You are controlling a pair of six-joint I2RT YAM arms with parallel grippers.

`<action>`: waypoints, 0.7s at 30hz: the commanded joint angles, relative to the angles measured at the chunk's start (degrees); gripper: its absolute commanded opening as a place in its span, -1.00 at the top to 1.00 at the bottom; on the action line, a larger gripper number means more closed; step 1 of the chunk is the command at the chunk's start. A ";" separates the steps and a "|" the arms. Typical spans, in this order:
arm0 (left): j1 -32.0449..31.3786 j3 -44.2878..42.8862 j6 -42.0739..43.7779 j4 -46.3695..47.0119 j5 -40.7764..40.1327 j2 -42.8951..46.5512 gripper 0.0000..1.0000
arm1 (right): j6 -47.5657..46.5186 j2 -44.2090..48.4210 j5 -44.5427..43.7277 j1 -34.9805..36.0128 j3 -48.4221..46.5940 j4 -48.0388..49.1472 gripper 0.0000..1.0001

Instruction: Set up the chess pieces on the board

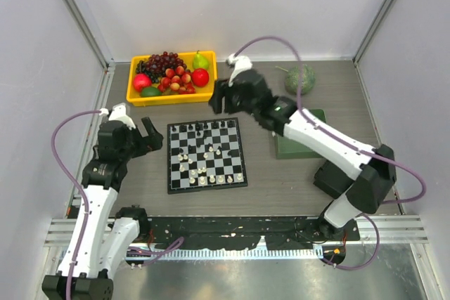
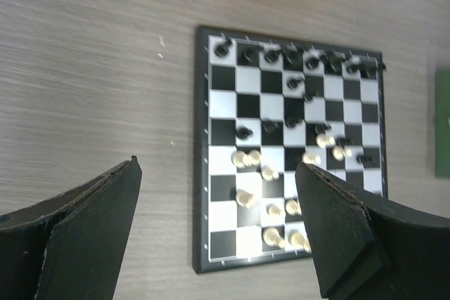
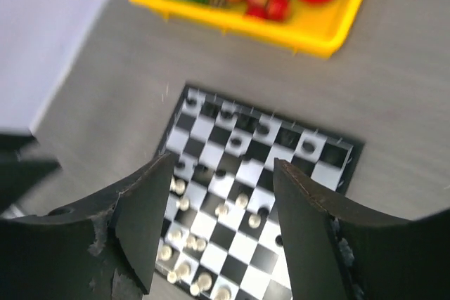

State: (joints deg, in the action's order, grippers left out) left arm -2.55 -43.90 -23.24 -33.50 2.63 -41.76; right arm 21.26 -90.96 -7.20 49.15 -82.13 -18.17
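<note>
Left tool [image 2: 218, 166] spreads wide and empty at the bottom of its wrist view, just left of the board [image 1: 169, 163] at centre frame on the counter [image 1: 281, 180]. Chess pieces [image 1: 202, 179] stand scattered across its squares. Right tool [image 3: 223, 163] hovers above the board's upper edge, parted, gripping nothing.

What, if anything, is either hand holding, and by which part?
Nothing. The left hand and the right hand are both open, and none of the chess pieces sits in either.

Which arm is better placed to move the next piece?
Right, likely: the right gripper, open, hangs at the board's far edge, pieces framed between its fingers. The left gripper, also open, sits off the board's left edge.
</note>
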 commanded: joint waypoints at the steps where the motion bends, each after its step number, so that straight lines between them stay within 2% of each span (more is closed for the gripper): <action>1: -6.74 0.21 -0.48 -6.05 1.07 3.52 -0.98 | 3.69 6.49 1.93 -5.28 -3.50 1.65 -0.31; 4: -15.80 2.67 -3.55 -8.60 -6.48 5.19 -0.94 | 3.79 11.83 2.98 -5.73 4.50 6.46 -0.32; 7: -20.21 5.66 -6.28 -9.57 -10.45 5.98 -0.87 | 4.06 15.45 3.86 -6.60 13.11 9.38 -0.31; 11: -21.27 7.34 -6.64 -8.34 -11.16 5.73 -0.82 | 3.44 17.13 6.32 -7.57 15.77 10.18 -0.25; 16: -21.27 4.71 -4.27 -7.64 -12.30 3.71 -0.86 | 3.88 14.59 16.23 -7.40 16.03 9.03 -0.22; 21: -21.19 -0.47 -0.14 -7.73 -19.40 1.42 -0.99 | 3.97 9.59 17.31 -4.50 17.62 7.02 -0.17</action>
State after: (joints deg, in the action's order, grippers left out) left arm -23.59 -38.33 -26.96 -43.03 -9.91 -39.33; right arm 24.80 -77.65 6.26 42.41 -65.01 -10.70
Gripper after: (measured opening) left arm 0.978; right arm 0.590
